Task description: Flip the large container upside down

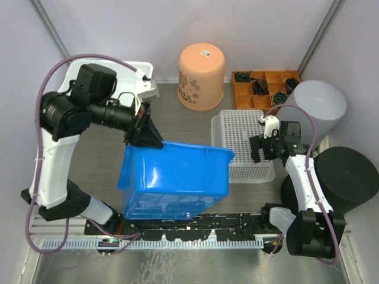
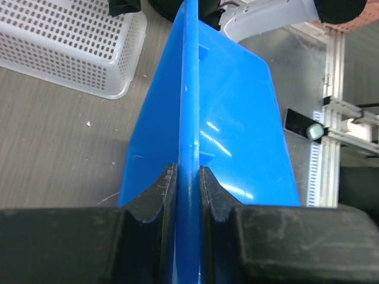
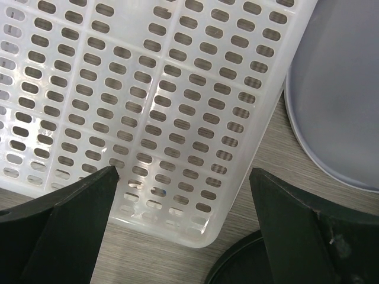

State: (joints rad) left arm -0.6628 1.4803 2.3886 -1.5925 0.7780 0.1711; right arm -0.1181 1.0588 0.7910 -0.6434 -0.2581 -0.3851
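In the lower centre of the overhead view, we see the blue bin (image 1: 174,180) tilted up with its rim raised at the upper left. We judge this lets its lower edge act as a pivot for rolling it over. Our left pincer (image 2: 188,177) is clamped narrowly on that thin rim. Our right pincer (image 3: 183,177) hangs wide apart above the white basket (image 3: 154,106), holding nothing.

a robotics lab test cell: plain white walls (image 1: 21,53) all around, slotted mounting rail (image 1: 189,241) along the bottom edge.
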